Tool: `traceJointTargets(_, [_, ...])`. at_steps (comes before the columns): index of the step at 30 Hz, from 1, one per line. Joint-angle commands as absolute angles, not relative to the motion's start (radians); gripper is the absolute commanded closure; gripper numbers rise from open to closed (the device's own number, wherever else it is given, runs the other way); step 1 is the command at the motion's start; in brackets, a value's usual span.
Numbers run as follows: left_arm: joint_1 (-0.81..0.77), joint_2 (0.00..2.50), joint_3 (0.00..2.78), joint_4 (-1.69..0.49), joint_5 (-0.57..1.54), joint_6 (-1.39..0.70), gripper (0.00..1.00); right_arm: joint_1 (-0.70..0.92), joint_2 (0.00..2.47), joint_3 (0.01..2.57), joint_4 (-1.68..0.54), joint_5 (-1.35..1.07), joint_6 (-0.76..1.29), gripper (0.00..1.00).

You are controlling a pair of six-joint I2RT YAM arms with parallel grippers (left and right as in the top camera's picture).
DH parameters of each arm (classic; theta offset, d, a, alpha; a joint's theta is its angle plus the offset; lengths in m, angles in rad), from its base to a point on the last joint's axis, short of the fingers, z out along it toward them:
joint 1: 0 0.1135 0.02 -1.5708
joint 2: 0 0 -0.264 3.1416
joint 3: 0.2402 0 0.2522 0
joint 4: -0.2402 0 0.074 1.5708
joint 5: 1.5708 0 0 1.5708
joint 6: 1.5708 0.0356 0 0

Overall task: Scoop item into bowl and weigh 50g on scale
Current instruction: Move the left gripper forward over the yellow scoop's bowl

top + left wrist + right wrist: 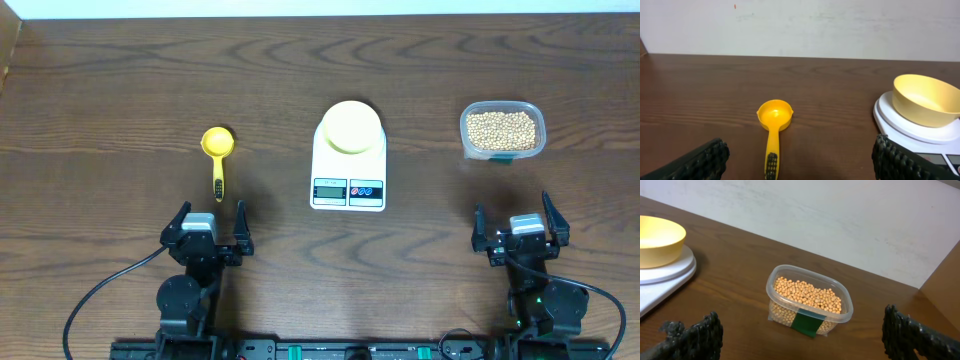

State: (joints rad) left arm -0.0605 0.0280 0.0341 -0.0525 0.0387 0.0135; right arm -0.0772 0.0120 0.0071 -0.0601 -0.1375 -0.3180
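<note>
The pale-yellow bowl [350, 127] [925, 100] [655, 240] stands empty on the white scale [348, 178] [890, 117] [660, 285] at the table's middle. Tan beans [501, 130] [807, 294] fill a clear tub [503, 153] [840, 317] at the back right. A yellow scoop [217, 150] [774, 117] lies left of the scale, handle toward me. My left gripper [210, 222] [800, 160] is open near the front edge, just short of the scoop's handle. My right gripper [520, 225] [802, 337] is open in front of the tub, holding nothing.
A dark wood table [120, 90] runs to a pale wall at the back. A green label [805, 323] marks the tub's near side. Black cables [95, 300] trail from both arm bases at the front edge.
</note>
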Motion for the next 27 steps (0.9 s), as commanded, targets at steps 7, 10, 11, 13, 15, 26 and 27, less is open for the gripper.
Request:
traceJointTargets(7, [-0.055, 0.082, 0.027, -0.065, -0.047, -0.043, 0.06, -0.071, 0.007, 0.006, -0.064, -0.138, -0.303, 0.01])
traceJointTargets(10, [-0.056, 0.123, 0.047, -0.065, -0.047, -0.043, 0.06, -0.071, 0.007, 0.006, -0.064, -0.138, -0.303, 0.01])
traceJointTargets(11, [-0.056, 0.136, 0.054, -0.064, -0.047, -0.043, 0.06, -0.071, 0.007, 0.006, -0.064, -0.138, -0.303, 0.01])
traceJointTargets(13, [-0.055, 0.167, 0.070, -0.061, -0.047, -0.043, 0.06, -0.071, 0.007, 0.006, -0.064, -0.138, -0.303, 0.01])
traceJointTargets(15, [-0.056, 0.203, 0.097, -0.062, -0.047, -0.043, 0.06, -0.071, 0.007, 0.006, -0.064, -0.138, -0.303, 0.01])
traceJointTargets(26, [-0.056, 0.491, 0.372, -0.117, -0.029, -0.043, 0.06, -0.071, 0.007, 0.006, -0.064, -0.138, -0.303, 0.01])
traceJointTargets(27, [-0.056, 0.521, 0.408, -0.134, -0.011, -0.043, 0.06, -0.071, 0.007, 0.006, -0.064, -0.138, -0.303, 0.01])
